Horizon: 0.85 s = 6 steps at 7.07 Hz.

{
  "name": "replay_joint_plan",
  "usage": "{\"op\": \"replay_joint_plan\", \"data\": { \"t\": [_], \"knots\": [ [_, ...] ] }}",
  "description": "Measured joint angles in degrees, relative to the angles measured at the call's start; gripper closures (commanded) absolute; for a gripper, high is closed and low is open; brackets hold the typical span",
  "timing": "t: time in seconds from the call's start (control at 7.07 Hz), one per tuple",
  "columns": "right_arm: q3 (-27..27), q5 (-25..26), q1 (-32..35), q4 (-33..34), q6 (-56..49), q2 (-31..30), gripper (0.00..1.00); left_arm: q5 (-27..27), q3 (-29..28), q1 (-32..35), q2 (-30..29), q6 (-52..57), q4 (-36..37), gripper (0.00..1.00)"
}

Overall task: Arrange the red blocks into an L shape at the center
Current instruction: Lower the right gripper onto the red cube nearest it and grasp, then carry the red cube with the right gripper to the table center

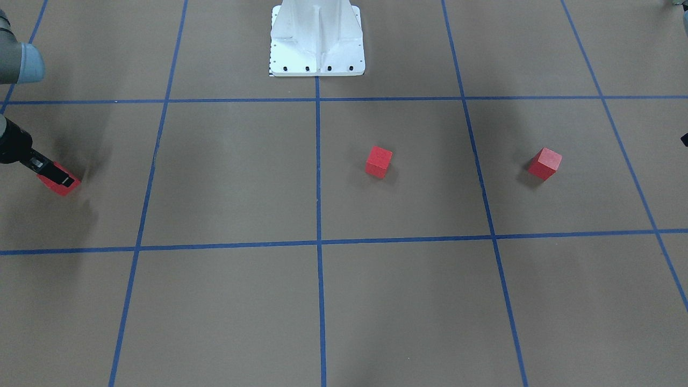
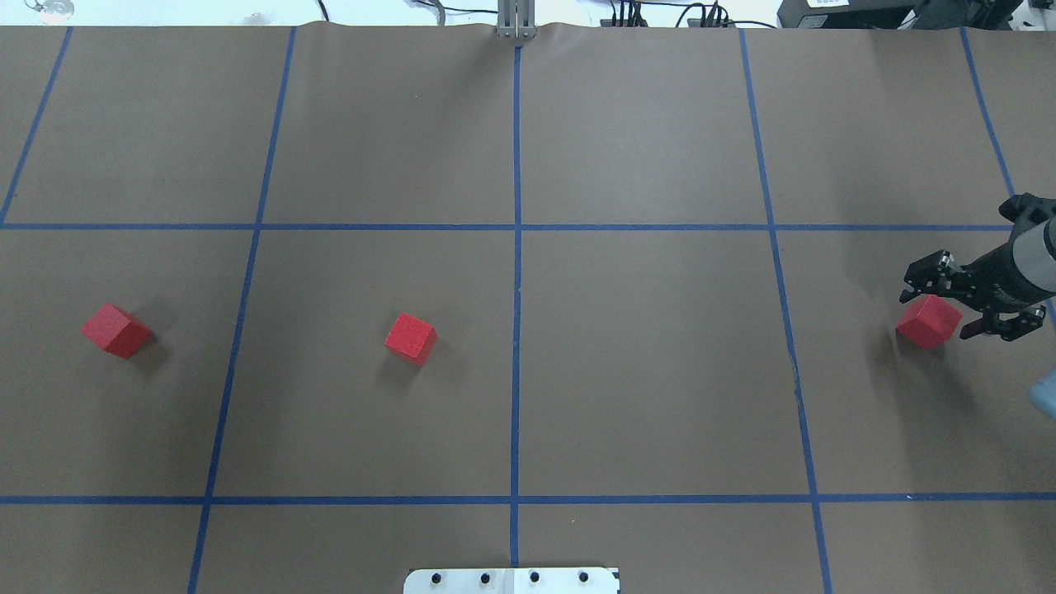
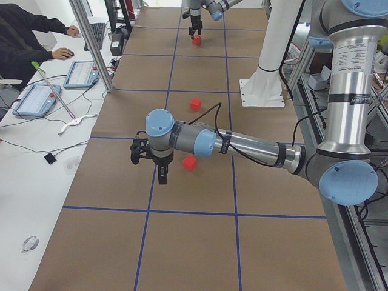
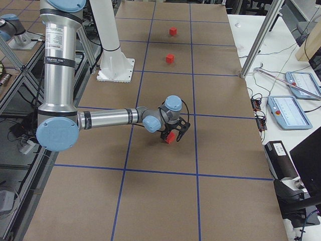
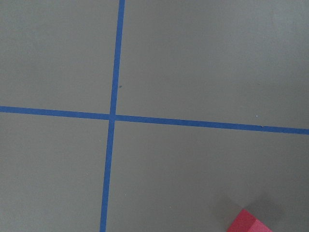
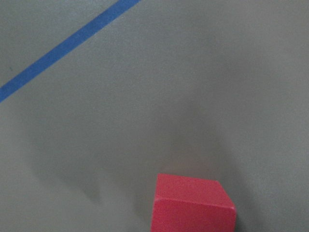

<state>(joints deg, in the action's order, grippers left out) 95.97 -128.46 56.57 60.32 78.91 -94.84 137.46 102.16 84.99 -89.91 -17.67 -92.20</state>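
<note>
- You had the center [image 2: 577, 355], flat brown surface on both sides of the middle blue line [image 2: 516, 330]. The paper's far edge [image 2: 371, 30] ran well beyond every cube.
- The near red block [image 2: 410, 338] sat flat just to the robot's left of that line, its corners askew to the tape.
- The outer left block [image 2: 116, 330] lay well out from the line, past the next tape strip.
- The right-side block [image 2: 928, 322] lay about as far out on the line's other side, past a tape strip too.
- Your right gripper [image 2: 957, 305] was down at that cube, jaws spread wide astride it. I couldn't tell whether they touched it.
- Your left gripper [image 3: 151, 163] hung near the outer left block, farther out from the line. Its jaws were wide open.
- All three were plain matte red cubes with sharp edges, each far smaller than a grid square.
</note>
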Motion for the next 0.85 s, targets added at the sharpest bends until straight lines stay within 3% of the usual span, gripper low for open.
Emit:
{"op": "replay_joint_plan", "data": {
  "t": [0.14,0.28,0.42,0.71,0.85],
  "knots": [
    [-0.04,0.21,-0.16,0.03,0.01,0.00,0.05,0.00,0.10,0.00,0.00,0.00,0.02,0.00],
    [-0.09,0.58,-0.43,0.05,0.04,-0.01,0.14,0.00,0.22,0.00,0.00,0.00,0.08,0.00],
    [-0.16,0.89,-0.63,0.05,0.10,-0.05,0.35,0.00,0.30,0.00,0.00,0.00,0.11,0.00],
    [-0.23,1.42,-0.73,0.06,0.20,-0.16,0.90,0.00,0.46,0.00,0.00,0.00,0.17,0.00],
    [-0.25,1.76,-0.76,0.06,0.25,-0.26,1.00,0.00,0.65,0.00,0.00,-0.02,0.27,0.00]
  ]
}}
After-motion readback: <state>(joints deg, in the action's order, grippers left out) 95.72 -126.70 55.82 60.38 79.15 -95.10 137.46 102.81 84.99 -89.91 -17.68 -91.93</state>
